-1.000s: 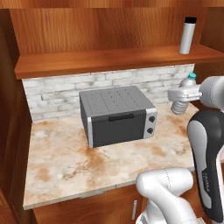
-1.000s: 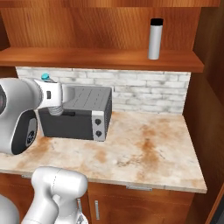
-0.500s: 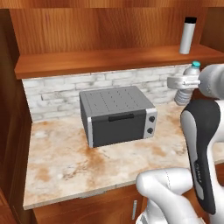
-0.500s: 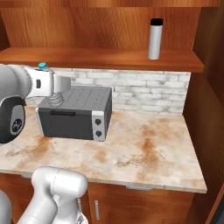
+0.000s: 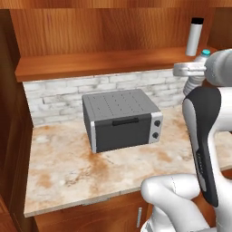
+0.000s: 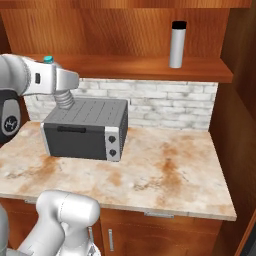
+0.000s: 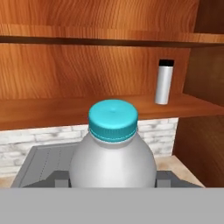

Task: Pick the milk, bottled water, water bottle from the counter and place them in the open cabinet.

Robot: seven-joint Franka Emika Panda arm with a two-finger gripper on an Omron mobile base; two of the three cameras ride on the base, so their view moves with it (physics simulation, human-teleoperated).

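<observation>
No readable brand or writing anywhere that I can make out; the bottled water [image 7: 113, 153] shows a plain pale grey-white body under a ribbed teal-blue cap, and any label text is too faint to tell. In the hand view I see it upright between the two dark fingertips [image 7: 61, 178], so the gripper [image 7: 113, 180] is clamped on the bottle. In the left base view the blue cap pokes up beside the wrist at far right, level with the shelf edge of the open cabinet [image 5: 99, 63]; in the right base view the cap sits just above the hand at left, over the toaster oven [image 6: 85, 128]. The bottle is held in the air, clear of the shelf plank and not touching the oven. The water bottle [image 6: 177, 44], a slim silver cylinder with a black cap, stands upright on the cabinet shelf, toward the right end, well apart from the gripper. That shelf holds this one bottle as far as I can see. The oven is dark grey with a perforated top, a dark handle and two knobs on its silver right panel, door closed. It rests on a marbled beige stone top [image 5: 68, 167] backed by a white brick wall [image 6: 165, 105].
</observation>
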